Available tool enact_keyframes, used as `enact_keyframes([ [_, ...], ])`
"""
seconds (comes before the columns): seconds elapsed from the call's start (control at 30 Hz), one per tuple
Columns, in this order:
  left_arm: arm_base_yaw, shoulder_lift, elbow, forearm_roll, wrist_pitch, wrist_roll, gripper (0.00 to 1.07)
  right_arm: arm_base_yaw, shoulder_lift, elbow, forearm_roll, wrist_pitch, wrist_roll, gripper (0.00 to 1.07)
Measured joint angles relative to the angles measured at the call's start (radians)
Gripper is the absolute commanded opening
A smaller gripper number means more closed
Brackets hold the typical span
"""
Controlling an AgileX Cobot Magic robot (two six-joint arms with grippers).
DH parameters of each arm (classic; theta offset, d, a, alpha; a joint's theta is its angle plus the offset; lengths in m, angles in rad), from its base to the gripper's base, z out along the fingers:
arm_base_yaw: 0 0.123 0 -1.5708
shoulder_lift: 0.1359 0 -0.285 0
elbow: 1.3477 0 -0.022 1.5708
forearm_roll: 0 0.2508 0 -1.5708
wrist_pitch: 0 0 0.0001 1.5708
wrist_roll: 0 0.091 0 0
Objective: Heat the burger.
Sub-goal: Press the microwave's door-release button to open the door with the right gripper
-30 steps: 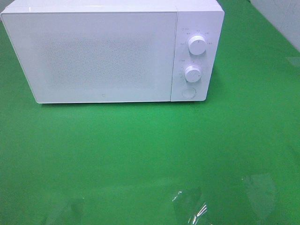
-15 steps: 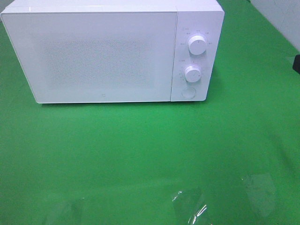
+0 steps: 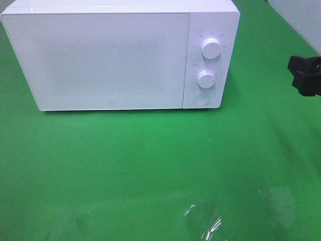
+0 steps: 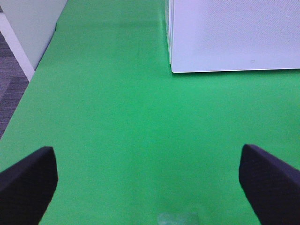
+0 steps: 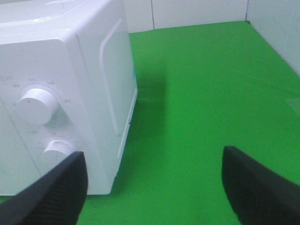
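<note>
The burger shows in no view. A white microwave [image 3: 110,60] stands at the back of the green table [image 3: 150,160] with its door shut. My right gripper [image 3: 306,74] pokes in at the right edge of the exterior high view, to the right of the microwave's control panel. The right wrist view shows my right gripper [image 5: 154,187] open with nothing between its fingers and the microwave's side [image 5: 112,84] just ahead. My left gripper [image 4: 150,183] is open and empty over bare green cloth, short of the microwave's front corner [image 4: 225,47]. It does not show in the exterior high view.
The control panel carries two white knobs [image 3: 211,48] [image 3: 206,79] and a round button [image 3: 201,99]. A white wall [image 3: 301,20] closes the back right. The table's left edge drops to a grey floor [image 4: 9,93]. Shiny glare patches [image 3: 205,223] lie near the front edge.
My right gripper has come into the exterior high view from the right edge, moving left toward the microwave. The microwave has not moved.
</note>
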Motion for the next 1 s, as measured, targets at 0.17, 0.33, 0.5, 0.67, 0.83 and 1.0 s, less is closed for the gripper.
enact_keyframes([
  [0.17,0.000,0.000,0.000,0.000,0.000,0.000,0.98,0.025,0.128,0.000,0.157,-0.163,-0.109,0.76],
  [0.33,0.000,0.000,0.000,0.000,0.000,0.000,0.98,0.141,0.224,0.001,0.301,-0.274,-0.194,0.76],
  [0.5,0.000,0.000,0.000,0.000,0.000,0.000,0.98,0.276,0.311,0.000,0.439,-0.369,-0.221,0.76],
  [0.67,0.000,0.000,0.000,0.000,0.000,0.000,0.98,0.424,0.386,0.000,0.570,-0.457,-0.229,0.76],
  [0.83,0.000,0.000,0.000,0.000,0.000,0.000,0.98,0.503,0.425,-0.001,0.620,-0.499,-0.230,0.76],
  [1.0,0.000,0.000,0.000,0.000,0.000,0.000,0.98,0.613,0.480,-0.007,0.709,-0.524,-0.231,0.76],
])
